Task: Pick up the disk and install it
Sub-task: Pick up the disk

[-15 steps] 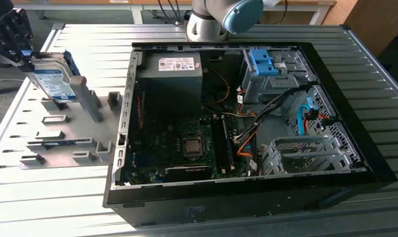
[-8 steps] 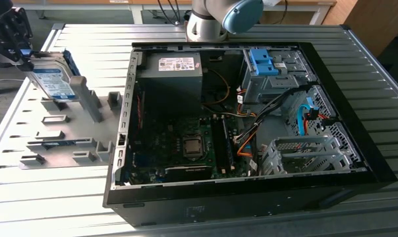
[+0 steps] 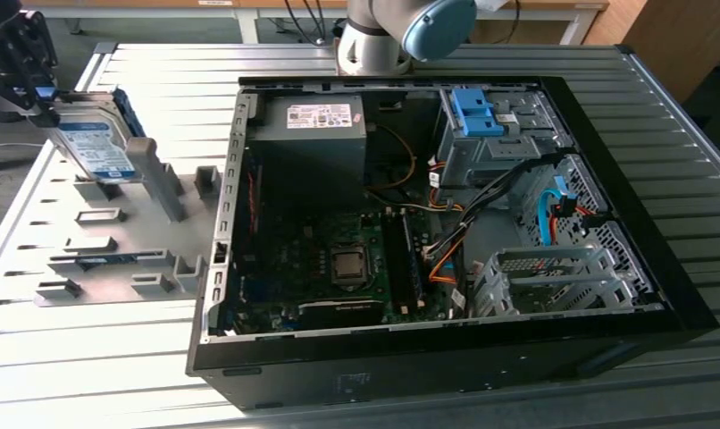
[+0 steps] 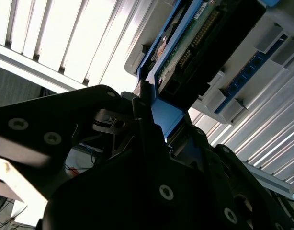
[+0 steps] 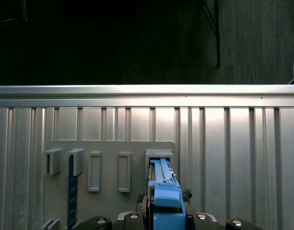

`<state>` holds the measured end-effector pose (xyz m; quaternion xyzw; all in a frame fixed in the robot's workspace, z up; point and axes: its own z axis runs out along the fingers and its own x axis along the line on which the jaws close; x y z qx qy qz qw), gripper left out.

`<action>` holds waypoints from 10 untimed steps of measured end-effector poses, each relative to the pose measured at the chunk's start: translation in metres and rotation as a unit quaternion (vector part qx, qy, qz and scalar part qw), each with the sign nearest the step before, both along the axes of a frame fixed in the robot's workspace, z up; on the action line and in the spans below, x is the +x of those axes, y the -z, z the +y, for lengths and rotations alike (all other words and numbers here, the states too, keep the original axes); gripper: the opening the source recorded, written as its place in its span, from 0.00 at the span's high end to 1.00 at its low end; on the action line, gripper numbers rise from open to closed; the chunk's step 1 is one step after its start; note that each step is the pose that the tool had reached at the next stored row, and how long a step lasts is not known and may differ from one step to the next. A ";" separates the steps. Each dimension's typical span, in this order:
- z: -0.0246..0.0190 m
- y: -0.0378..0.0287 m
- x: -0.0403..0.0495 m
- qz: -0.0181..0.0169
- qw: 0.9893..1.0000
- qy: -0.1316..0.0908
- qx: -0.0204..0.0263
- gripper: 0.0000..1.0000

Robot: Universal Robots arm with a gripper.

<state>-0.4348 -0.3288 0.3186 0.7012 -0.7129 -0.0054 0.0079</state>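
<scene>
A ribbed metal worktop carries everything. On it, towards the exterior view's right, an open black computer case lies on its side, showing its mainboard, a dark grey box with a small white sticker, a bright blue latch piece and an empty perforated metal drive cage among orange and black cables. Just beside the case, on the exterior view's left, a flat grey fixture plate with several upright slotted holders lies on the worktop. The arm's base stands behind the case. At the exterior view's far left the gripper hangs over the fixture plate with its jaws closed on the disk, gripping its upper end. The disk is tilted, label side facing the camera, with its lower end down at a tall upright holder; whether it touches that holder I cannot tell. In the first wrist view the disk is seen edge-on, its blue rail running from the gripper to a grey slot on the plate, and a thin blue strip stands in another holder well apart. In the second wrist view the disk's green circuit-board side shows beyond the black gripper.
</scene>
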 end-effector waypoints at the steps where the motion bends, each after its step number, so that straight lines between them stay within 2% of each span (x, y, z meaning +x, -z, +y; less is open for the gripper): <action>1: 0.0000 -0.0003 0.0000 0.000 1.000 0.000 0.000 0.64; 10: 0.0000 -0.0039 0.0000 0.000 1.000 0.000 0.000 0.64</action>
